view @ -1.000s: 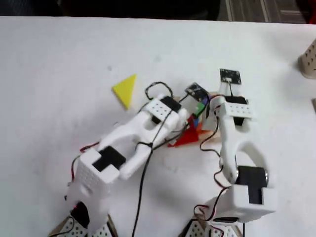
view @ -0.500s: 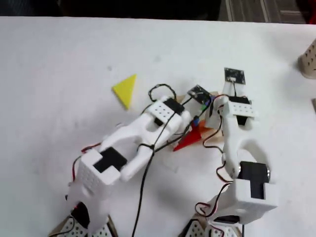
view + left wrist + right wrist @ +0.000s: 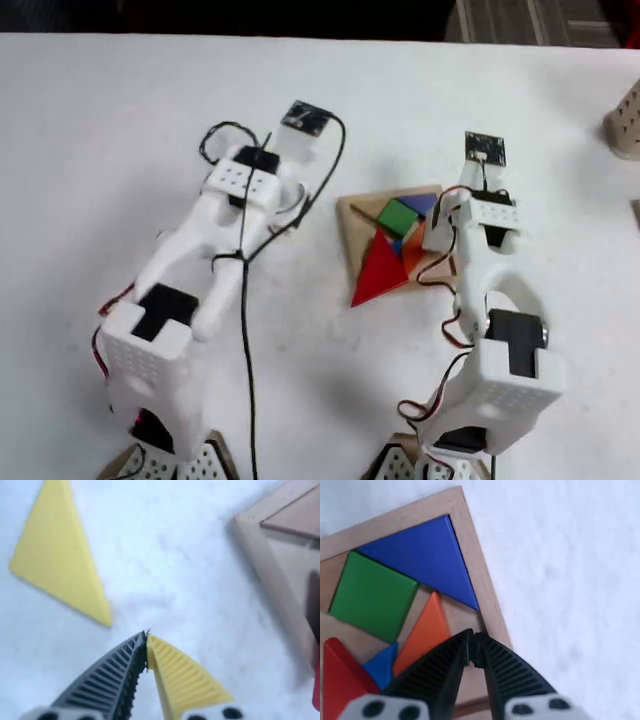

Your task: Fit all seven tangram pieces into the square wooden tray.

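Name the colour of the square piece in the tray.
Square piece: green; right wrist view.

The table (image 3: 110, 110) is overlooked by a fixed high camera, the wooden tray (image 3: 350, 222) near mid-frame. Both wrist cameras are pointed down at close range, the left beside the tray, the right over its rim; the tray is shared by all views.
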You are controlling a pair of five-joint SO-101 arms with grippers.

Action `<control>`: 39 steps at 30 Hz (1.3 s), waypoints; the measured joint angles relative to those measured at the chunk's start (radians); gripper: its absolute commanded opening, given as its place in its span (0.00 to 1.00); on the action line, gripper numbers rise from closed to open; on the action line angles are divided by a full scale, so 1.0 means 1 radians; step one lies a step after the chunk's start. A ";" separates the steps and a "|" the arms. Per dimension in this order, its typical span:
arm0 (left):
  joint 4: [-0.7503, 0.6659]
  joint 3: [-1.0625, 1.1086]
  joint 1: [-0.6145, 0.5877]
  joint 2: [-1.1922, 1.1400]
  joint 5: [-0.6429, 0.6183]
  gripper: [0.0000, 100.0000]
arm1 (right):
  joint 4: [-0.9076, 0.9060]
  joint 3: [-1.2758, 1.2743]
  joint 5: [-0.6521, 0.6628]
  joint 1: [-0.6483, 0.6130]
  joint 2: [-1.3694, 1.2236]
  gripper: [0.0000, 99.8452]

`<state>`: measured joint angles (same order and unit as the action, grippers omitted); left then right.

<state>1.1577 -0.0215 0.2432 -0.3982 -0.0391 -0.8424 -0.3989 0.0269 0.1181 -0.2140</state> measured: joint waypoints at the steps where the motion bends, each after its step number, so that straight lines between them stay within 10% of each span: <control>1: -0.008 0.000 0.000 0.000 0.000 0.03 | -0.012 0.011 0.000 0.000 0.000 0.02; 17: -0.092 0.000 -0.049 0.000 0.003 0.03 | -0.158 0.086 -0.173 -0.173 -0.014 0.02; 39: -0.115 -0.003 -0.049 -0.028 0.003 0.03 | -0.272 0.110 -0.057 -0.178 0.064 0.02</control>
<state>1.0426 -0.0245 0.1941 -0.4258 -0.0361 -1.1139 -0.2885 -0.0299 -0.0598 -0.1496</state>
